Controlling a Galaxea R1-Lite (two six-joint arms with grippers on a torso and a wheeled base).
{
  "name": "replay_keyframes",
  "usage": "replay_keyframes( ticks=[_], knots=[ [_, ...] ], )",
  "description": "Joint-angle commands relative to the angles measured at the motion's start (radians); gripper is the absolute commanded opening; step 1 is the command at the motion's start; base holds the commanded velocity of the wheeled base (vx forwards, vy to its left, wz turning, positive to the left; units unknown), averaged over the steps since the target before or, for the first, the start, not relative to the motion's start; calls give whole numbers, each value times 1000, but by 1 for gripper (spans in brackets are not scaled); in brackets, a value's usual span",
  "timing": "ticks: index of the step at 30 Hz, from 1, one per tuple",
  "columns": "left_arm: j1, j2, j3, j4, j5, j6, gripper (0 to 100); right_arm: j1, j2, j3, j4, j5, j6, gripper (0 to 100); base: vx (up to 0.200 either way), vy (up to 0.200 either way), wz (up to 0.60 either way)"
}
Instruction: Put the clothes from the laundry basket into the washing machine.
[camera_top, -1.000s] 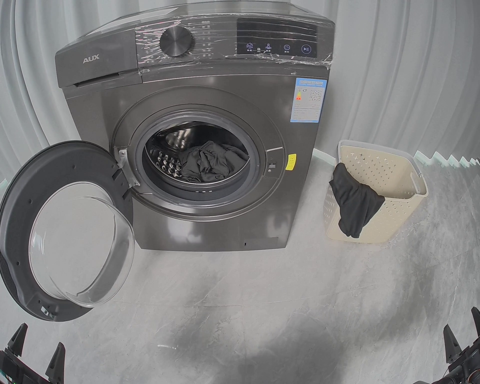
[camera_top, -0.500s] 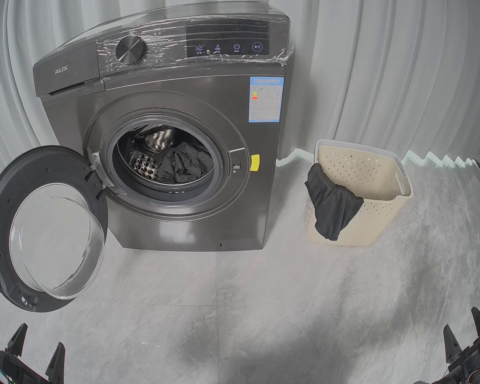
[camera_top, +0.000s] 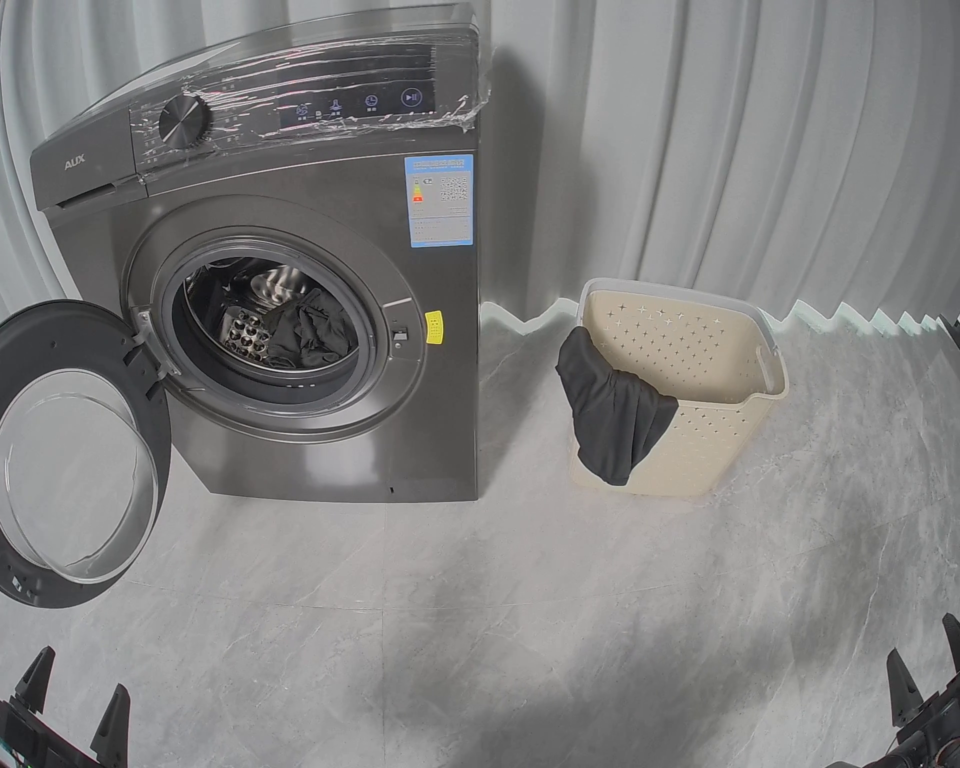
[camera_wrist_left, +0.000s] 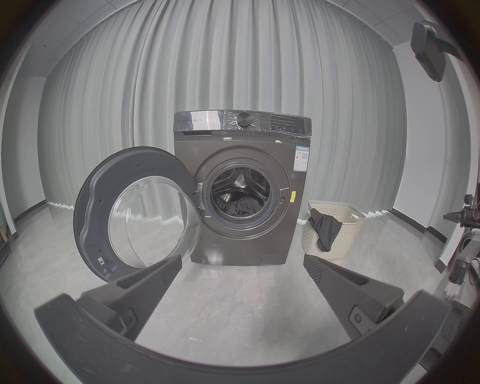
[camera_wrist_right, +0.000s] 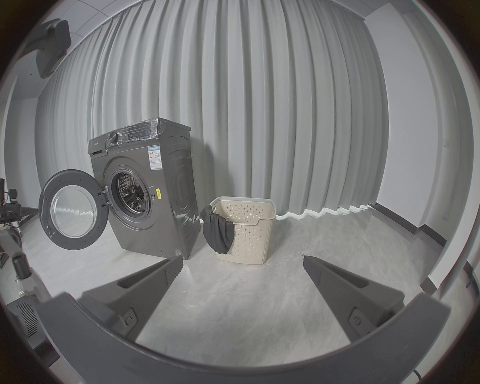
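Note:
A grey front-loading washing machine (camera_top: 300, 200) (camera_wrist_left: 240, 190) (camera_wrist_right: 150, 190) stands at the left with its round door (camera_top: 70, 450) (camera_wrist_left: 135, 215) swung wide. Dark clothes (camera_top: 305, 330) (camera_wrist_left: 244, 206) lie in its drum. To its right a cream laundry basket (camera_top: 700, 370) (camera_wrist_left: 345, 225) (camera_wrist_right: 250, 230) sits on the floor, a black garment (camera_top: 610, 410) (camera_wrist_left: 325, 230) (camera_wrist_right: 218, 232) draped over its near rim. My left gripper (camera_top: 70, 695) (camera_wrist_left: 242, 270) is open low at the left, well short of the machine. My right gripper (camera_top: 925, 665) (camera_wrist_right: 240, 270) is open low at the right, empty, far from the basket.
Pale pleated curtains (camera_top: 720, 140) hang behind the machine and basket. Grey marble-look floor (camera_top: 520, 620) stretches between me and both. A dark skirting and white wall (camera_wrist_right: 415, 190) close the room to the right.
The head view has swung to the right, so machine and basket sit further left in the picture. Both grippers keep their places, open.

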Motion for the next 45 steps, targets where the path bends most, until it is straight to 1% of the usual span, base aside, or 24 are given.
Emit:
replay_keyframes(
  ticks=[1,5,17,26,41,45],
  knots=[
    [0,-14,16,0,0,0,100,0,-14,12,0,1,0,100,0,0,0],
    [0,-14,16,0,2,-3,100,0,-14,12,-1,0,0,100,0,0,0],
    [0,-14,16,0,3,-2,100,0,-14,12,0,0,0,100,0,-200,0],
    [0,-14,16,0,3,-2,100,0,-14,12,-1,0,0,100,0,0,0],
    [0,-14,16,0,3,-3,100,0,-14,12,-1,1,0,100,200,0,0],
    [0,-14,16,0,3,-2,100,0,-14,12,-1,1,0,100,0,0,0]
  ],
)
